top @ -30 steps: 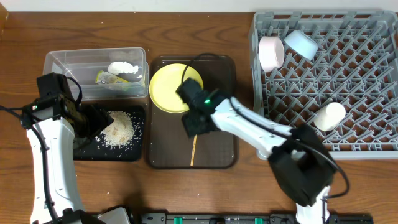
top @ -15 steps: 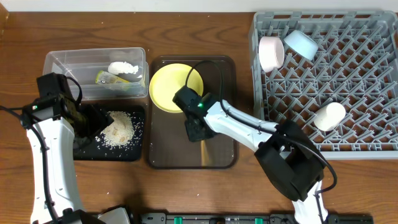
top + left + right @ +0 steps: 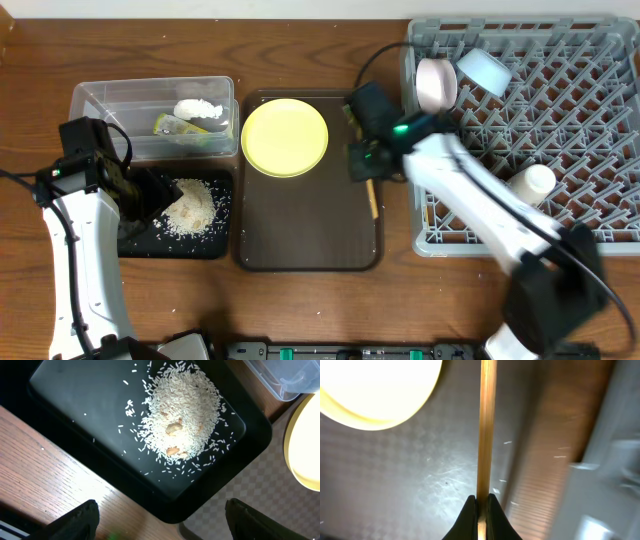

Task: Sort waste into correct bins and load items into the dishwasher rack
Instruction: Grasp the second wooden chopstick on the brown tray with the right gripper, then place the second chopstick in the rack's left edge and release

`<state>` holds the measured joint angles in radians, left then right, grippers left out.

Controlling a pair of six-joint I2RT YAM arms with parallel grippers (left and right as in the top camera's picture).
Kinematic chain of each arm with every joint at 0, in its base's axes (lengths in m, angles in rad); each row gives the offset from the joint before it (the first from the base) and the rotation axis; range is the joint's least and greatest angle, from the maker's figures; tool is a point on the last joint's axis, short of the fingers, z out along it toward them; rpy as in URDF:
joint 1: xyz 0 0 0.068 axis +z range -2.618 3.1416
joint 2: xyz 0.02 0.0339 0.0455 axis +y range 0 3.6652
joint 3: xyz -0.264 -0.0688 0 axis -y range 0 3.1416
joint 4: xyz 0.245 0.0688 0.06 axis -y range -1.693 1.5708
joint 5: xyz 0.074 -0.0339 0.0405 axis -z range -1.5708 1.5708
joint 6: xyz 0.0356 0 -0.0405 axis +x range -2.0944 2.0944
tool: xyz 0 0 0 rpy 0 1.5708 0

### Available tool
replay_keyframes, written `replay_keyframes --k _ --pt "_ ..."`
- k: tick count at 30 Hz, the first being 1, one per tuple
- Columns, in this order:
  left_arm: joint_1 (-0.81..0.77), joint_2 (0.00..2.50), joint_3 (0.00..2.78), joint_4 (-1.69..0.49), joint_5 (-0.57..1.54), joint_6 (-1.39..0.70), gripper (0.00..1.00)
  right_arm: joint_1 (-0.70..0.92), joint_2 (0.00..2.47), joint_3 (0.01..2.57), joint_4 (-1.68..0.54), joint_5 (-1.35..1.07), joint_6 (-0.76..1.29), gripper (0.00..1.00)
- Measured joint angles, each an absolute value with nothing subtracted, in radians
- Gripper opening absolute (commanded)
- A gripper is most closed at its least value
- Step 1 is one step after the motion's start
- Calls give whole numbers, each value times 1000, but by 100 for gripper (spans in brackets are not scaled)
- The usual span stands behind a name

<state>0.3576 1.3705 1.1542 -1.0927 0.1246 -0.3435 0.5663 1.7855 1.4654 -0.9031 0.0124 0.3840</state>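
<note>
My right gripper (image 3: 367,168) is shut on thin wooden chopsticks (image 3: 372,203), held over the right edge of the brown serving tray, close to the grey dishwasher rack (image 3: 560,130). In the right wrist view the chopsticks (image 3: 487,425) run straight up from the pinched jaws of the right gripper (image 3: 481,505). The yellow plate (image 3: 285,137) lies on the tray's far end. My left gripper (image 3: 150,195) hangs open over the near corner of the black bin (image 3: 75,400), which holds a heap of rice crumbs (image 3: 182,415). The clear tub (image 3: 110,100) holds the tissue (image 3: 198,108) and the wrapper (image 3: 170,125).
The brown serving tray (image 3: 310,240) lies between the bins and the rack. In the rack a white bowl (image 3: 436,85) and a light blue bowl (image 3: 483,68) stand at the far left corner, and a pale cup (image 3: 528,185) lies near the front.
The right gripper shut on the chopsticks at the tray's middle, lifted them and swung right toward the rack. The plate is now uncovered. The left arm has not moved.
</note>
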Motion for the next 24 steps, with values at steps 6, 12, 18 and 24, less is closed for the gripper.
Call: replay_keyframes --k 6,12,18,24 --pt "358 1370 1154 -1093 125 -344 83 433 1635 1475 -966 22 292 1" --pt "358 1370 1154 -1093 125 -344 83 342 1662 1475 -1046 24 233 1" --pt "358 1370 1154 -1093 125 -344 83 329 1763 1454 -1055 45 207 2" --pt "358 1370 1154 -1093 125 -344 83 329 1844 1445 -1054 65 200 6"
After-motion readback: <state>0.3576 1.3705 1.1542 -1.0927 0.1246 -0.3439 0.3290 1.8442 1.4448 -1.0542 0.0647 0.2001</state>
